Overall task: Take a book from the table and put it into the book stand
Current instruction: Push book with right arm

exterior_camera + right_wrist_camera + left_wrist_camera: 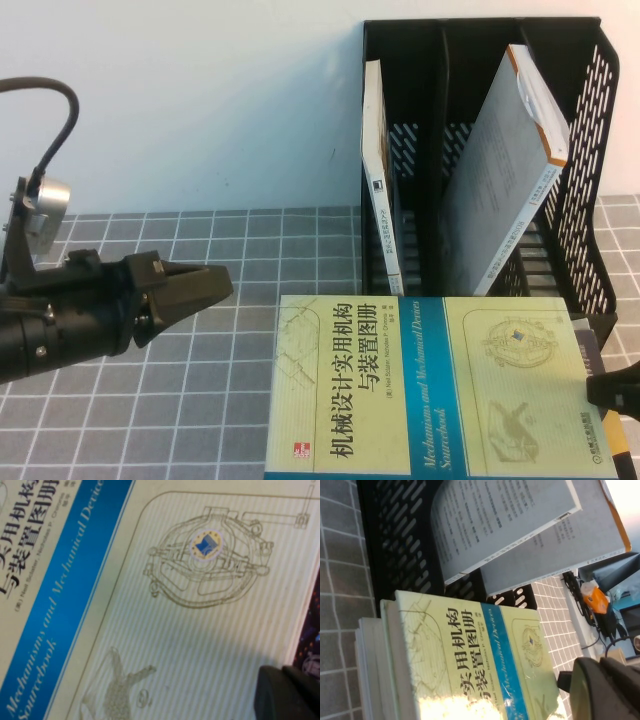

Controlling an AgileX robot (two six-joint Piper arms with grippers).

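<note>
The large pale yellow-green book (420, 390) with a blue band lies flat on the grey grid table (250, 240), in front of the book stand, on top of other books. It also shows in the left wrist view (470, 655) and fills the right wrist view (150, 605). The black three-slot book stand (590, 150) stands at the back right and shows in the left wrist view (400, 545). My left gripper (222, 285) is shut and empty, hovering left of the book. My right gripper (612, 385) is shut at the book's right edge; its fingers (280, 690) hang over the cover.
Two thin white books lean in the stand: one in the left slot (378, 170), one further right (510, 170). A dark navy book (312, 630) sticks out under the yellow-green book's right side. Pale books (367, 670) lie beneath it. Open table lies at the left.
</note>
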